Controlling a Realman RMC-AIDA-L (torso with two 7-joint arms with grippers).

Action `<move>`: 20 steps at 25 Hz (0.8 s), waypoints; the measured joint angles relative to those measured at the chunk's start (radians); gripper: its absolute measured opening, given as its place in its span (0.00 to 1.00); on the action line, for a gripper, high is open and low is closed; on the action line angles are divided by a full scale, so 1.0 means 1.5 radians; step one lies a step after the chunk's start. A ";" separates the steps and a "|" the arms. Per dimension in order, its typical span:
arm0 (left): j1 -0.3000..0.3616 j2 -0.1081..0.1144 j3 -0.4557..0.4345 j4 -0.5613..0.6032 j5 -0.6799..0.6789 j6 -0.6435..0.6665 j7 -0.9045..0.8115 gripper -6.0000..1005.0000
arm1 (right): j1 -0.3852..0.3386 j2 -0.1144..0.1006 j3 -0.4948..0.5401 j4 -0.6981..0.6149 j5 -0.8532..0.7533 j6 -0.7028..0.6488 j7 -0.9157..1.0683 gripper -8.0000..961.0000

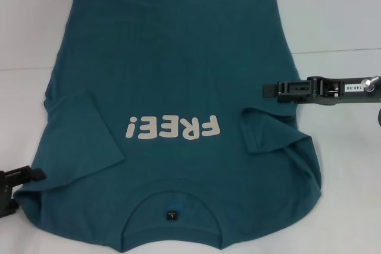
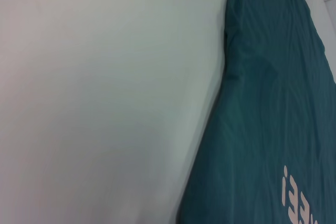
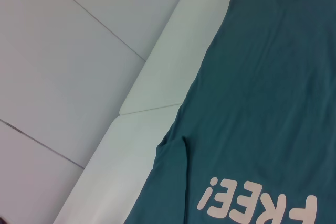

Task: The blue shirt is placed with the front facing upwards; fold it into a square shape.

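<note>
The blue shirt lies flat on the white table, front up, with the cream "FREE!" print facing me. Its round collar with the small dark tag is at the near edge. Both short sleeves lie folded inward over the body, one on the left and one on the right. My right gripper reaches in from the right and hovers at the shirt's right side edge. My left gripper sits at the shirt's near left shoulder. The shirt also shows in the left wrist view and the right wrist view.
A seam crosses the table surface behind the right arm. The right wrist view shows the table's edge and the tiled floor beyond it. Bare tabletop lies beside the shirt's left side.
</note>
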 joint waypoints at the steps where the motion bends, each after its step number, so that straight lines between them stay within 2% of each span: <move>1: -0.003 0.001 0.001 -0.002 0.002 0.000 0.000 0.69 | 0.000 0.000 0.000 0.000 0.000 0.000 0.000 0.79; 11: -0.006 0.004 0.006 -0.002 0.007 0.006 0.017 0.58 | -0.001 -0.001 0.003 0.000 0.000 -0.001 0.000 0.79; 17: -0.007 0.006 0.005 -0.005 0.007 0.004 0.028 0.36 | -0.002 -0.002 0.003 0.000 0.000 -0.001 0.000 0.79; 20: -0.008 0.009 0.002 -0.014 0.005 0.004 0.045 0.29 | -0.002 -0.002 0.002 0.000 0.000 -0.001 0.000 0.79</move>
